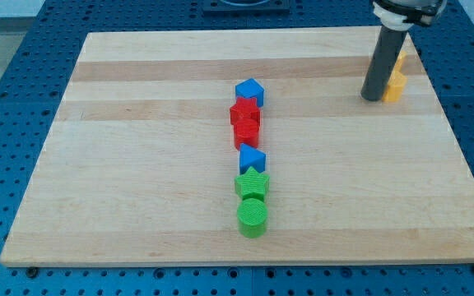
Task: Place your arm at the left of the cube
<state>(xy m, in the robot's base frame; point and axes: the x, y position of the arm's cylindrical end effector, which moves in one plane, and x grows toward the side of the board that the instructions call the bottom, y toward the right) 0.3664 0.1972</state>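
Camera view shows no readable writing. On the wooden board (pixel 138 164), wide bare room lies either side of a central column: blue cube (pixel 250 90), red star block (pixel 244 112), red block (pixel 246 131), blue triangle (pixel 252 158), green star block (pixel 252 184), green cylinder (pixel 253 218). My tip (pixel 373 96) stands upright near the top right edge, touching yellow blocks (pixel 396 82), well apart from the cube; it has no claw.
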